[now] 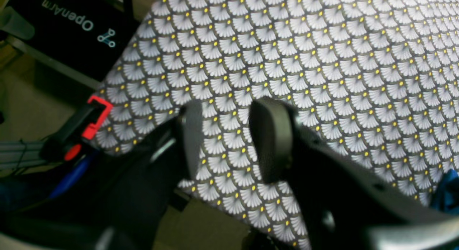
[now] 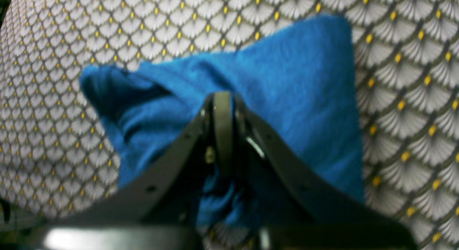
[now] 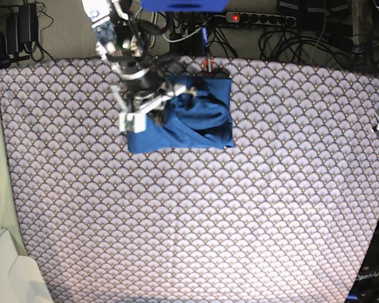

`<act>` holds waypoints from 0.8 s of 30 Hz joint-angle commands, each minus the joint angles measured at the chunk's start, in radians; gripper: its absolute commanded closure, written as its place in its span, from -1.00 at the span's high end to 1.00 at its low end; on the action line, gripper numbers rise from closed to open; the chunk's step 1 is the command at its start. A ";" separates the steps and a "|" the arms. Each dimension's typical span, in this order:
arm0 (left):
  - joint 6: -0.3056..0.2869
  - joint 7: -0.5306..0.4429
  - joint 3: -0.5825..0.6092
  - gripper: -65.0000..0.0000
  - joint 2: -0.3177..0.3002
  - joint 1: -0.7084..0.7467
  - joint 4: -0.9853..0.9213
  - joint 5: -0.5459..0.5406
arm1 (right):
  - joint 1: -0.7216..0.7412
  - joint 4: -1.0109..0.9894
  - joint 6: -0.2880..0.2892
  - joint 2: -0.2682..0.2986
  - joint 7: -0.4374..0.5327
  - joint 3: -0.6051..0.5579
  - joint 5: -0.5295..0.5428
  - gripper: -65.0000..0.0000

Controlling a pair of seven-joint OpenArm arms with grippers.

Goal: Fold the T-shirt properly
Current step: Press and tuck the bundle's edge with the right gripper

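The T-shirt (image 3: pixel 189 117) is lying as a compact blue bundle near the far edge of the table cloth (image 3: pixel 196 221), already gathered into a rough rectangle with a loose diagonal flap across its top. The chief risk now is dragging: if the arm is pulling sideways rather than lifting first, the pinched layer could be tugging the layers beneath it and undoing the rectangle, or sliding the whole bundle toward the table's far edge. A thin pinch on soft knit could also be slipping out mid-fold, leaving a crumpled corner.

The right gripper (image 2: pixel 222 99) is moving above the table with its jaws pressed together on a fold of the blue fabric at the bundle's edge, cloth bunching below the fingertips in the right wrist view. The left gripper (image 1: pixel 222 138) is hanging well apart from the shirt, at the table's side, jaws partly apart and holding nothing, only patterned cloth showing between them
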 commanded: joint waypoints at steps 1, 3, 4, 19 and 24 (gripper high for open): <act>0.001 -0.018 -0.008 -0.22 -0.024 -0.007 0.014 0.001 | -0.001 0.009 0.009 -0.006 0.022 -0.027 -0.002 -1.00; 0.001 -0.018 -0.008 -0.22 -0.024 -0.007 0.014 0.001 | -0.012 -0.004 0.009 -0.006 0.022 -0.065 -0.003 -1.00; 0.001 -0.017 -0.008 -0.22 -0.024 -0.007 0.014 0.001 | -0.014 -0.011 0.009 -0.006 0.022 -0.080 -0.003 -1.00; 0.001 -0.017 -0.014 -0.22 -0.029 0.000 0.015 0.002 | 0.161 -0.132 0.010 0.067 -0.032 -0.459 -0.003 -1.00; 0.001 -0.015 -0.008 -0.22 -0.047 0.002 0.015 0.001 | 0.187 -0.085 0.007 0.102 -0.030 -0.510 -0.003 -1.00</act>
